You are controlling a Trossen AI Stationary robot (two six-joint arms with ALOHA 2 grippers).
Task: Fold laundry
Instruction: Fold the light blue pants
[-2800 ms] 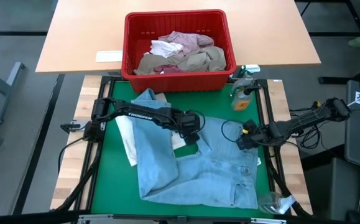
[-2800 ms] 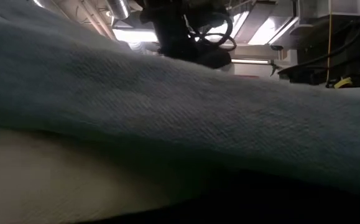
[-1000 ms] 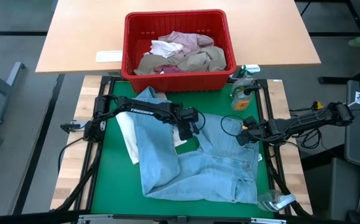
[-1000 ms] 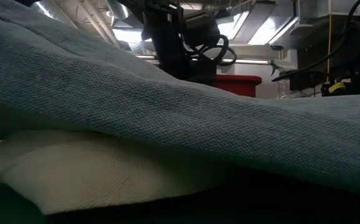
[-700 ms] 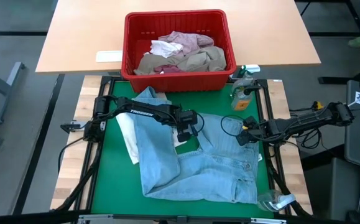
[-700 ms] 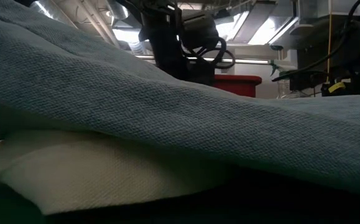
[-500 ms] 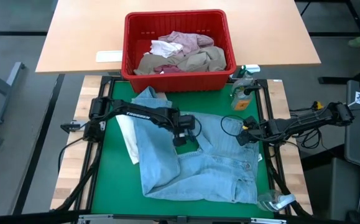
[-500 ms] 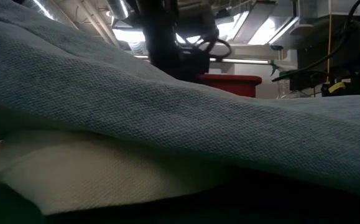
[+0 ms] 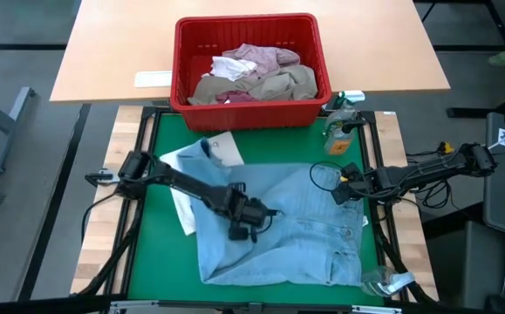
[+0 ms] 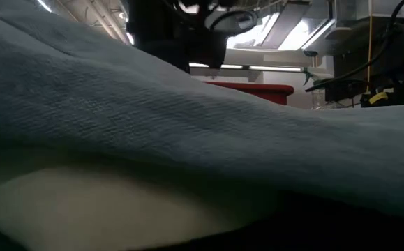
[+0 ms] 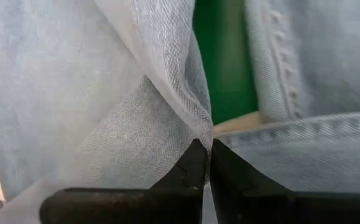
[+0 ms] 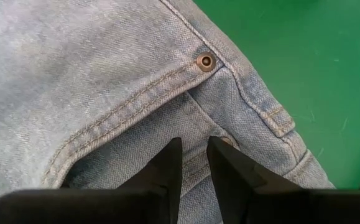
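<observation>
Pale twill denim jeans [image 9: 278, 231], gripper-pinched [image 11: 204, 163] fold

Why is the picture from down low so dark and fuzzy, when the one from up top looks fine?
In the low view the jeans lie right against the camera, so the cloth is blurred and shadowed, while the ceiling lights behind glare. In the high view everything is evenly lit and sharp: the jeans and the red basket show clearly.

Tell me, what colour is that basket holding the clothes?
Red. The basket shows best in the high view, on the tan table behind the green mat.
</observation>
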